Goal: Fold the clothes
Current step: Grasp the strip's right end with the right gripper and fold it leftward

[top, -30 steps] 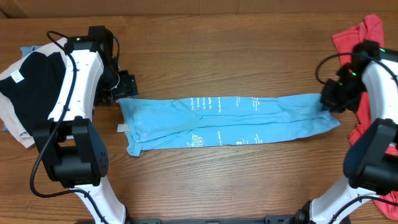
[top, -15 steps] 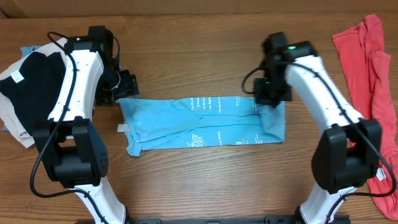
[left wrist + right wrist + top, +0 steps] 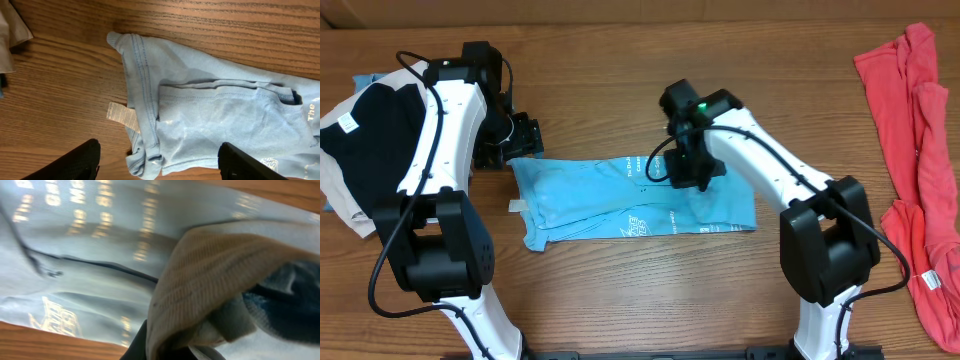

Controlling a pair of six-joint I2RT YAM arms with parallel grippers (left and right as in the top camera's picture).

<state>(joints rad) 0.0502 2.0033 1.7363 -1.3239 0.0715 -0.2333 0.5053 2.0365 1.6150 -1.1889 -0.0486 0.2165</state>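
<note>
The right gripper (image 3: 694, 176) is pinching a bunched fold of the light blue T-shirt (image 3: 582, 196), jaws pressed together, over the shirt's middle, while the left gripper (image 3: 524, 136) is hovering spread wide just beside its left end. The shirt is lying in a long band across the wooden table (image 3: 620, 300), right part doubled over, with dark and beige clothes (image 3: 360, 130) heaped at the left edge and red garments (image 3: 905, 90) sprawling far right.
</note>
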